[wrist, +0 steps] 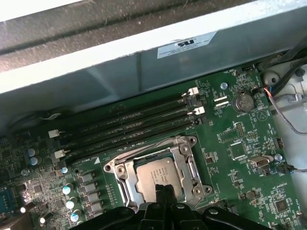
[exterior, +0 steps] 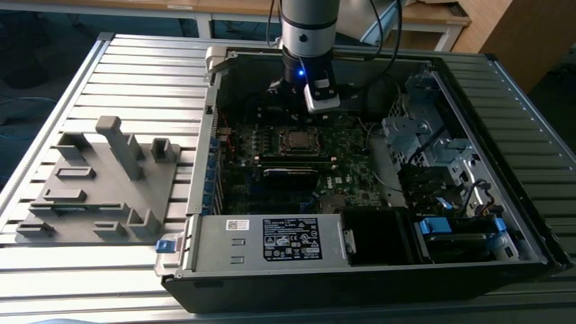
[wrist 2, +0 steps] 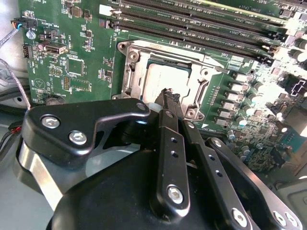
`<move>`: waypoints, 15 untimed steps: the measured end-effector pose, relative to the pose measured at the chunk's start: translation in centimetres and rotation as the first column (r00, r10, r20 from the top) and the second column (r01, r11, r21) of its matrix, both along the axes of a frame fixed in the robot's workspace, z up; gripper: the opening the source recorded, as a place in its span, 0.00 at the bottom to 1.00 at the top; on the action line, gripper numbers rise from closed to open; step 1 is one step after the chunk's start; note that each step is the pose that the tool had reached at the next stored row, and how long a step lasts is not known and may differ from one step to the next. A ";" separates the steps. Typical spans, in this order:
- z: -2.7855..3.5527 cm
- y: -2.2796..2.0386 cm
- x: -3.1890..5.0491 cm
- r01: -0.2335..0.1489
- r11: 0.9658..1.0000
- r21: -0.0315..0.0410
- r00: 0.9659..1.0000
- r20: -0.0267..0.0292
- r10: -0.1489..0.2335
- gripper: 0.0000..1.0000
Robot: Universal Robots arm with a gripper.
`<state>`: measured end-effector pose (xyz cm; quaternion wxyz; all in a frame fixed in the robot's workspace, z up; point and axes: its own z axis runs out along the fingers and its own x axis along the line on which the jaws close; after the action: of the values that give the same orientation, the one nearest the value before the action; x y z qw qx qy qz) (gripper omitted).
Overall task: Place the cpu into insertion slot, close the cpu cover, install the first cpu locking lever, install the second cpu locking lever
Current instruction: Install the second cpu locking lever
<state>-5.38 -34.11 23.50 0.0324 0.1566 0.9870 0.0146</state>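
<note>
Second wrist view: claw (wrist 2: 168,96) closed, empty, tips over cpu (wrist 2: 160,76) | cpu seated in insertion slot (wrist 2: 132,72)

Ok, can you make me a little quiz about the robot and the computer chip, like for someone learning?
1. True or false: the cpu lies in the insertion slot.
2. The gripper is: A) wide open, B) shut with nothing in it.
3. What lies over the chip's edges?

Key: 1 true. 2 B; its tips hang just above the chip. 3 The cpu cover, folded down, chip showing through its window.
</note>
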 end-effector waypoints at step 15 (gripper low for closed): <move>0.00 -0.47 0.00 0.000 1.000 0.000 1.000 0.000 0.000 0.11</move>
<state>-5.38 -34.58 23.50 0.0324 0.1566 0.9870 0.0146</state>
